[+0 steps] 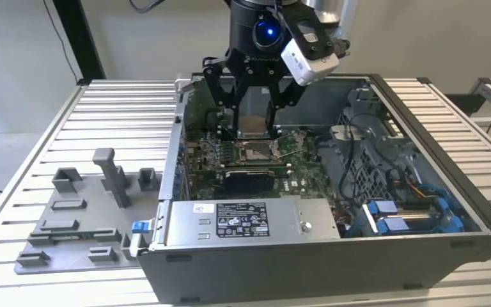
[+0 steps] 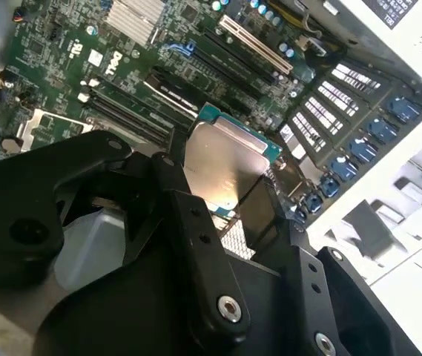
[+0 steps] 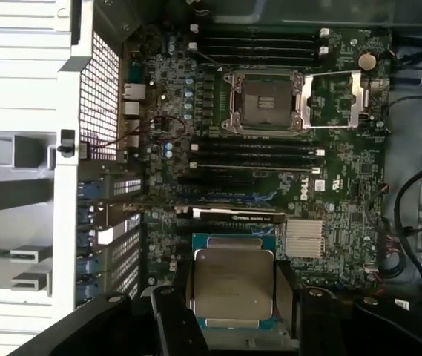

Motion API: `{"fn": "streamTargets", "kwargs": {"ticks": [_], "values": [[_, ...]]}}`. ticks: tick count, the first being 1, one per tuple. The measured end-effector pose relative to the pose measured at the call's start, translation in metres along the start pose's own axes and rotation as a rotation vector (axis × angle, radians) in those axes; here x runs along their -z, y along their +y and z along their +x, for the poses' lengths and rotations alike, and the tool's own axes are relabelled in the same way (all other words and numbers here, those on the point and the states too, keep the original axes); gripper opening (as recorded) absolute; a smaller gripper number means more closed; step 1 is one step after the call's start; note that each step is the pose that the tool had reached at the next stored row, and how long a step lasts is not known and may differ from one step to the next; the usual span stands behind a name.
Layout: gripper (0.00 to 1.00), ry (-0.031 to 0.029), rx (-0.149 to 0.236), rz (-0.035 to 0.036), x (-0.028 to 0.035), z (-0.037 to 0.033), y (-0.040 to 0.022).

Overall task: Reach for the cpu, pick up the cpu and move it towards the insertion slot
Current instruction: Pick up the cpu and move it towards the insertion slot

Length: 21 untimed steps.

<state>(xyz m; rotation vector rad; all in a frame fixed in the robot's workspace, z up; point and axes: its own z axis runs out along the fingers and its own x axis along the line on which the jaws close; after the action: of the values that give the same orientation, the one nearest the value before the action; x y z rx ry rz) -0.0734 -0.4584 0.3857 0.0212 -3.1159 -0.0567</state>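
My gripper (image 1: 253,131) hangs inside the open computer case, shut on the cpu (image 1: 252,123), a flat square chip with a pale silver face. In both wrist views the cpu (image 3: 233,285) (image 2: 222,167) sits clamped between the black fingers (image 3: 177,300), held level above the green motherboard. The insertion slot (image 1: 257,151), a square socket with a shiny metal frame and a brownish centre, lies just below and in front of the gripper in the exterior view. The first wrist view shows the insertion slot (image 3: 265,101) uncovered, its metal lid folded aside.
The case walls (image 1: 176,137) ring the board closely. A grey power supply (image 1: 237,220) fills the case front, and blue parts with cables (image 1: 408,214) sit at the exterior view's right. A grey tray with blocks (image 1: 84,211) lies outside the case. A small finned heatsink (image 3: 303,237) stands near the cpu.
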Motion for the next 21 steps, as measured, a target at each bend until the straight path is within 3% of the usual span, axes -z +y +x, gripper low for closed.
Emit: {"fn": "streamTargets", "kwargs": {"ticks": [21], "values": [[0.0, 0.0001, 0.0, 0.011, 0.0003, -0.0281, 0.0]]}}
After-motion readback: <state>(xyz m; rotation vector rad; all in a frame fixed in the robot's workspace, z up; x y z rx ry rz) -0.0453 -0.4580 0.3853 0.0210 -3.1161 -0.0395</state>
